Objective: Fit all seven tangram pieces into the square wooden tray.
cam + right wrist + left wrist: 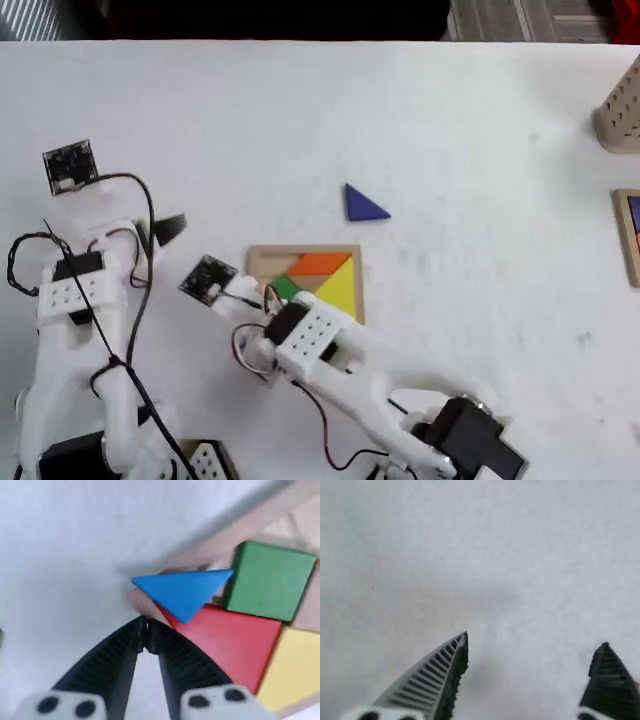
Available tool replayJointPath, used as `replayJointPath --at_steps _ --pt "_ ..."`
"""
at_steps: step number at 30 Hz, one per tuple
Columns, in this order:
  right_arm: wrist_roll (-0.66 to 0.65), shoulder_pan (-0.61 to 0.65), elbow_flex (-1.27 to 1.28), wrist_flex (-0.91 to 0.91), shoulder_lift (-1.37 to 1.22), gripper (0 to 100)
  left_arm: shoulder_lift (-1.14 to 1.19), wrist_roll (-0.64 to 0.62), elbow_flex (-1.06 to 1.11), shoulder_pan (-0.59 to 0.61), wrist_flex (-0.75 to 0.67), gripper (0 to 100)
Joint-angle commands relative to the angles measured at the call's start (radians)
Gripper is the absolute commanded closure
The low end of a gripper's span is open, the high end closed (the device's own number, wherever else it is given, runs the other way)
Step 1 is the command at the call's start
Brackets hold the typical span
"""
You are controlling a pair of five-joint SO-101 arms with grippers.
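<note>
The square wooden tray point(262, 262) lies at the table's middle with orange point(320, 263), yellow point(340, 290) and green point(284, 289) pieces in it. A dark blue triangle point(364, 205) lies loose on the table behind the tray. In the right wrist view a light blue triangle point(182, 592) rests tilted across the tray rim point(250, 527) and a red piece point(230, 640), beside the green square point(272, 580) and the yellow piece point(295, 670). My right gripper point(147, 627) is shut, its tips just short of that triangle's corner. My left gripper point(535, 639) hangs open over bare table, left of the tray.
A perforated wooden block point(620, 110) stands at the back right. A second tray point(628, 235) with pieces pokes in at the right edge. Black cables point(140, 300) hang around the left arm. The table's far half is open white surface.
</note>
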State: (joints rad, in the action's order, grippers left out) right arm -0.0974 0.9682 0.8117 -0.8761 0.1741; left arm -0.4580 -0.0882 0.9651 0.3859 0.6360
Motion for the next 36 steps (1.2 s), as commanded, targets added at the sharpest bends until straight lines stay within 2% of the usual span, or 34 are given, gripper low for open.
replayJointPath --at_steps 1,5,14,22,29,36 --pt "0.008 -0.030 -0.029 0.004 0.001 98.1 -0.038 0.009 -0.020 -0.007 -0.020 62" --pt "0.008 -0.038 -0.032 0.005 0.001 98.1 -0.038 0.009 -0.020 -0.007 -0.020 62" --pt "0.008 -0.148 -0.081 0.018 -0.001 98.1 -0.038 0.009 -0.020 -0.007 -0.018 62" --pt "0.008 -0.142 -0.086 -0.021 0.007 98.1 -0.038 0.009 -0.020 -0.007 -0.017 62" --pt "0.008 -0.140 -0.081 -0.073 0.125 98.1 -0.038 0.009 -0.020 -0.007 -0.020 62" --pt "0.051 -0.082 -0.002 0.073 0.127 98.1 -0.038 0.009 -0.020 -0.010 -0.020 62"
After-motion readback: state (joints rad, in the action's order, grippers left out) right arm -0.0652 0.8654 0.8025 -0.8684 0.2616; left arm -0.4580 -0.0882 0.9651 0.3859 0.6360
